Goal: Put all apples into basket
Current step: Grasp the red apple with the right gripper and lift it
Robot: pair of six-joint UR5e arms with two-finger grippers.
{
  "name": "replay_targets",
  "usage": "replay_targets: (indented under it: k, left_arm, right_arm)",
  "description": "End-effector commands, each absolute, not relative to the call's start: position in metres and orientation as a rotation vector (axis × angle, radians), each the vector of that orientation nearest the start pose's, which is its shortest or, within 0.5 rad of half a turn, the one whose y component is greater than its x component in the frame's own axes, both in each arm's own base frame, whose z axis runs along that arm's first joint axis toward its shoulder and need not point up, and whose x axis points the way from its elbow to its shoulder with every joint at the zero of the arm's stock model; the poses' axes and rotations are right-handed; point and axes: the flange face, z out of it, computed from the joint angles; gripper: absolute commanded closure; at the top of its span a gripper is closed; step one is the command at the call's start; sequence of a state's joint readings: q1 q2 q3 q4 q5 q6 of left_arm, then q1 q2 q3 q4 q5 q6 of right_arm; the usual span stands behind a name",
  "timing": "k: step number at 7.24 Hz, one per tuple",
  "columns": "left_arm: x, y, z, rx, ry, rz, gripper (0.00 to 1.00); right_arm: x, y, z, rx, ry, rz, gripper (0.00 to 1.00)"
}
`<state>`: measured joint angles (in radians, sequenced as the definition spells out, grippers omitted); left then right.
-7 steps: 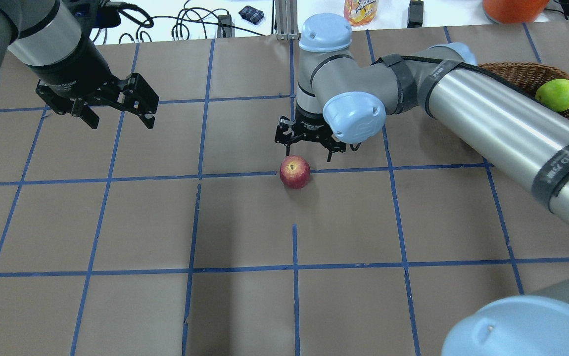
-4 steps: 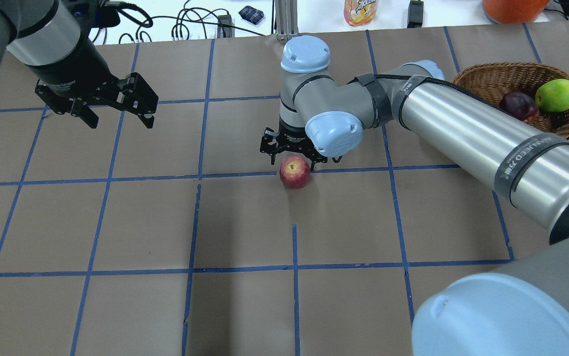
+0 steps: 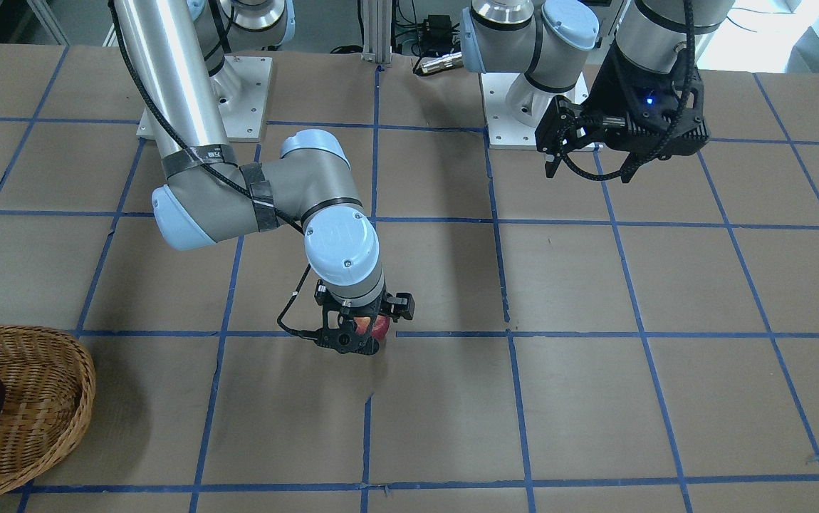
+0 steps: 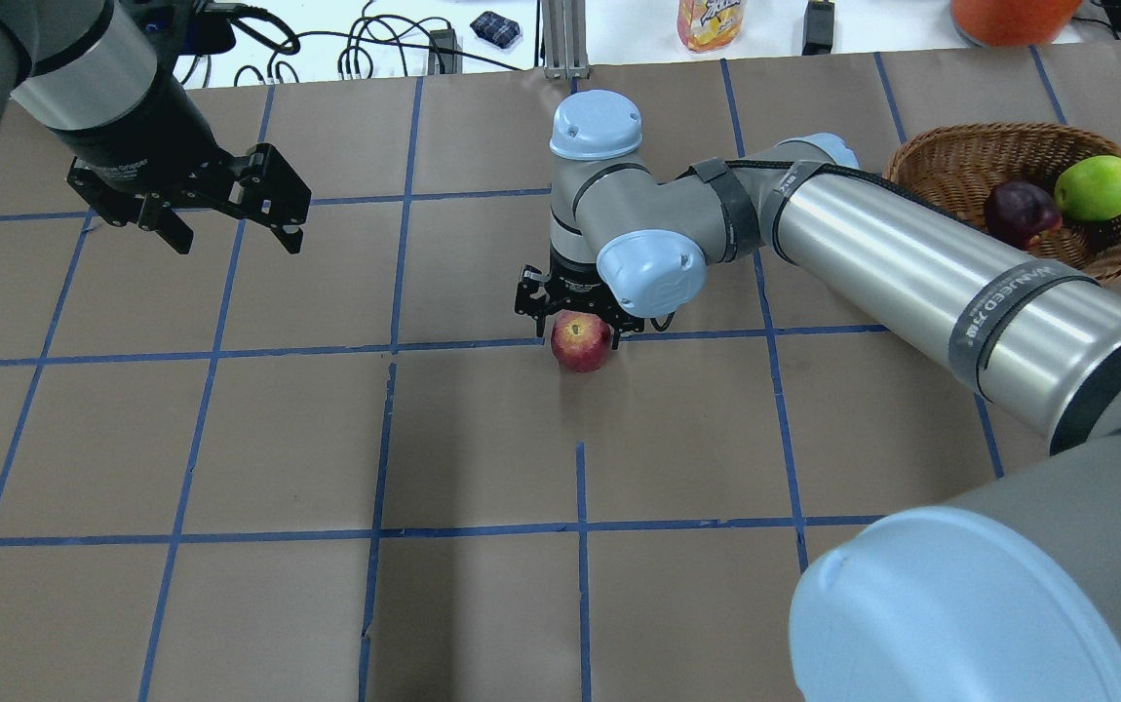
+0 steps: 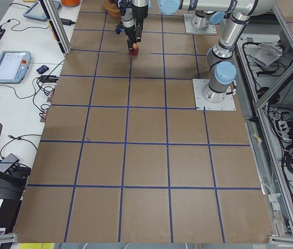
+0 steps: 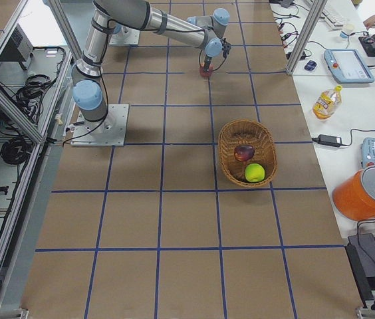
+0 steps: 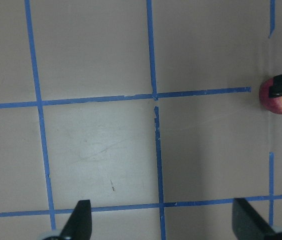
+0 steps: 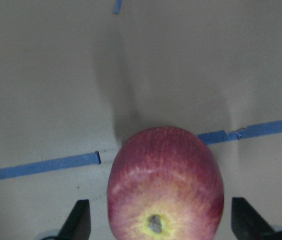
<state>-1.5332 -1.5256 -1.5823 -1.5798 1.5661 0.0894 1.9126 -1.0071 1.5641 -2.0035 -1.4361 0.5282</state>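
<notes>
right gripper (image 4: pixel 577 320) spread wide, straddling red apple (image 4: pixel 580 346) mid-table; if it closes above the apple's widest part the round fruit could squirt out and roll, well apart from basket (image 4: pixel 1009 130) near far edge, right end; left gripper (image 4: pixel 234 229) also spread, idle.

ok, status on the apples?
Right end effector open, straddling red apple on table. Left end effector open, empty, off to the side. Green apple and purple apple in basket. Nothing seen blocking.
</notes>
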Motion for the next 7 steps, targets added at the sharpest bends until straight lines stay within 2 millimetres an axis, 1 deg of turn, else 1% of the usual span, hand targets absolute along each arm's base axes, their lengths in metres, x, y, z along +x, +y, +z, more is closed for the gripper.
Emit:
replay_targets:
  k: [1,2,3,4,5,6,7]
  left_arm:
    - [-0.116,-0.481,0.502,0.082,3.144,-0.034,0.0]
    - [-0.115,-0.48,0.502,0.082,3.143,-0.037,0.0]
    - [-0.116,-0.482,0.5,0.082,3.144,-0.029,0.0]
    - [-0.116,-0.48,0.5,0.084,3.144,-0.029,0.0]
    - [-0.116,-0.483,0.499,0.084,3.144,-0.027,0.0]
    - [-0.116,-0.478,0.5,0.084,3.144,-0.032,0.0]
    - [-0.116,-0.479,0.499,0.084,3.142,-0.027,0.0]
  right_arm:
    - [0.354,-0.564,0.203,0.28,3.048,0.26,1.0]
    - [0.349,-0.569,0.214,0.292,3.039,0.234,1.0]
    - [0.337,-0.579,0.235,0.32,3.031,0.191,1.0]
    - [0.306,-0.592,0.271,0.392,3.038,0.165,1.0]
    - [0.265,-0.606,0.317,0.433,3.054,0.144,1.0]
    - [0.209,-0.623,0.346,0.406,3.083,0.165,1.0]
    - [0.15,-0.634,0.363,0.382,3.148,0.181,1.0]
